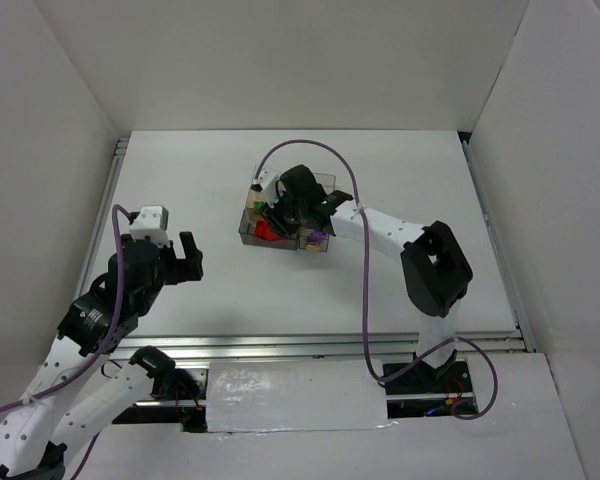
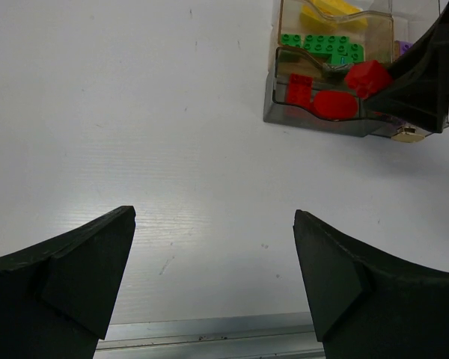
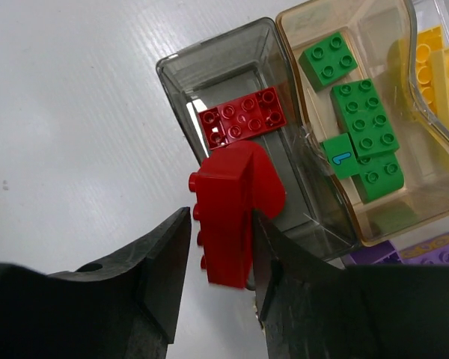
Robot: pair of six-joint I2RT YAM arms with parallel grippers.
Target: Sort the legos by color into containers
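Observation:
My right gripper (image 3: pixel 221 218) is shut on a red lego (image 3: pixel 228 202) and holds it studs-left just over the near end of the red compartment of the clear tray (image 3: pixel 209 54). A flat red plate (image 3: pixel 242 116) lies in that compartment. Green legos (image 3: pixel 359 127) fill the middle compartment, yellow ones (image 3: pixel 434 67) the far one, and purple ones (image 3: pixel 426 250) the side compartment. In the top view the right gripper (image 1: pixel 277 220) hangs over the tray (image 1: pixel 248 236). My left gripper (image 1: pixel 190 262) is open and empty, left of the tray; in its wrist view (image 2: pixel 213 217) only bare table lies between its jaws.
The left wrist view shows the tray (image 2: pixel 273 105) at upper right with red legos (image 2: pixel 331 105) inside and the held red lego (image 2: pixel 367 75) above them. White walls enclose the table. A metal rail (image 1: pixel 320 345) runs along the near edge.

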